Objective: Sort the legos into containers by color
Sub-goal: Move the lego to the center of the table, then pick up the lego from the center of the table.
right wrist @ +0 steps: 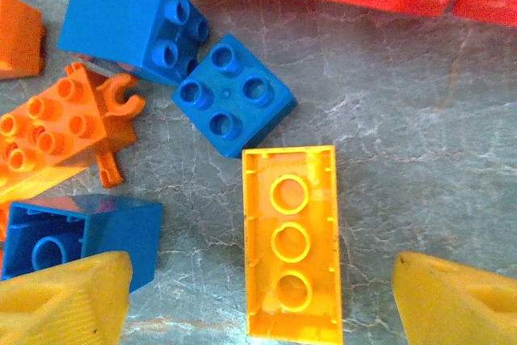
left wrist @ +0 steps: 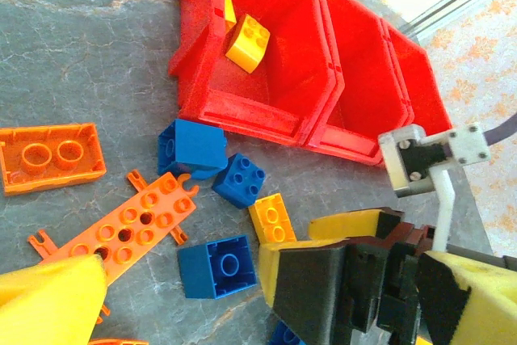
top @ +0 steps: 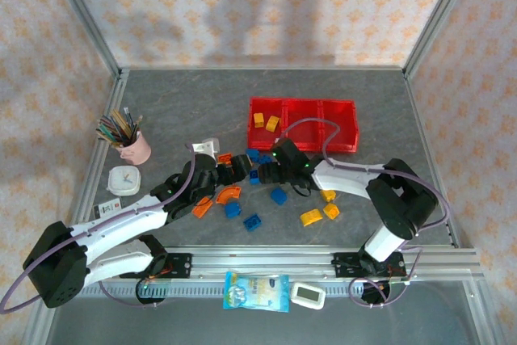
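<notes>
Two yellow bricks binned, most Lego pieces loose on the table

Two yellow bricks (top: 273,124) lie in the left compartment of the red bins (top: 339,145), a row of three joined trays at the far side of the grey table (top: 161,94). Nothing can be seen in the middle and right compartments. Just in front of the bins, blue bricks (top: 279,195), orange pieces (top: 202,206) and more yellow ones (top: 310,216) are scattered, unsorted. The right gripper (right wrist: 258,280) hangs low with its fingers spread wide, straddling an upside-down yellow brick (right wrist: 291,240) without touching it. The left gripper (top: 233,170) is spread wide too, holding nothing, above a flat orange plate (left wrist: 129,228). Sorting looks barely begun: no blue or orange piece is binned.
</notes>
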Tool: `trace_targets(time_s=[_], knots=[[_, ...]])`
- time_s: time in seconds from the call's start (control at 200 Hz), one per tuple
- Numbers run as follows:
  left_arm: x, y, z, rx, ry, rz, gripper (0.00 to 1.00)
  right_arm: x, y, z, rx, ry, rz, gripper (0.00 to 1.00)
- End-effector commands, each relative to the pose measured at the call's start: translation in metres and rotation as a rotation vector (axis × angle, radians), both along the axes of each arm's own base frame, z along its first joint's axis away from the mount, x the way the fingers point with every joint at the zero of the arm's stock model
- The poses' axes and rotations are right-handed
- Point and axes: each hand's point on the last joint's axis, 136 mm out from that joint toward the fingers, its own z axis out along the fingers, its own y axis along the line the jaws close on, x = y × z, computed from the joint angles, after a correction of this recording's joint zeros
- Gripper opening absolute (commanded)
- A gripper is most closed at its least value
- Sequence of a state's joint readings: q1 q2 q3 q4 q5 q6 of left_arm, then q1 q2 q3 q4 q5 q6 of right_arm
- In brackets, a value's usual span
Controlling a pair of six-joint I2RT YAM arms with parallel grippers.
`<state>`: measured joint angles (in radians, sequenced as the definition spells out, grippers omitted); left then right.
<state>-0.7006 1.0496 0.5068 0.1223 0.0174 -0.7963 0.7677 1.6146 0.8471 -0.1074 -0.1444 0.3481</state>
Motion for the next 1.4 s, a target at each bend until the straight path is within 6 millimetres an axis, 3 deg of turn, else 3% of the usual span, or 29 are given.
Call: trace_targets(time_s=[0.0, 0.11, 0.31, 0.576, 0.916, 1.166, 1.396], knots=[[0.001, -0.001, 0.008, -0.004, -0.013, 0.011, 0.99, 0.006, -0.019, 0.009, -0.062, -0.042, -0.081, 0.84], [0.001, -0.001, 0.009, -0.008, -0.016, 0.009, 0.99, 0.005, -0.029, 0.003, -0.110, -0.036, -0.103, 0.80], [0.003, -0.002, 0.011, -0.010, -0.022, 0.010, 0.99, 0.001, -0.020, -0.009, -0.130, 0.004, -0.033, 0.73], [0.002, -0.001, 0.007, -0.008, -0.014, 0.010, 0.99, 0.009, -0.012, -0.019, -0.169, 0.012, 0.000, 0.71], [0.002, -0.001, 0.007, 0.003, -0.013, 0.011, 0.99, 0.011, -0.021, -0.037, -0.248, 0.029, -0.022, 0.55], [0.004, -0.005, 0.007, 0.002, -0.009, -0.001, 0.99, 0.011, -0.029, -0.035, -0.264, 0.014, -0.047, 0.38], [0.007, -0.009, 0.013, -0.001, -0.017, -0.013, 0.99, 0.016, -0.033, -0.011, -0.234, -0.036, -0.080, 0.31]])
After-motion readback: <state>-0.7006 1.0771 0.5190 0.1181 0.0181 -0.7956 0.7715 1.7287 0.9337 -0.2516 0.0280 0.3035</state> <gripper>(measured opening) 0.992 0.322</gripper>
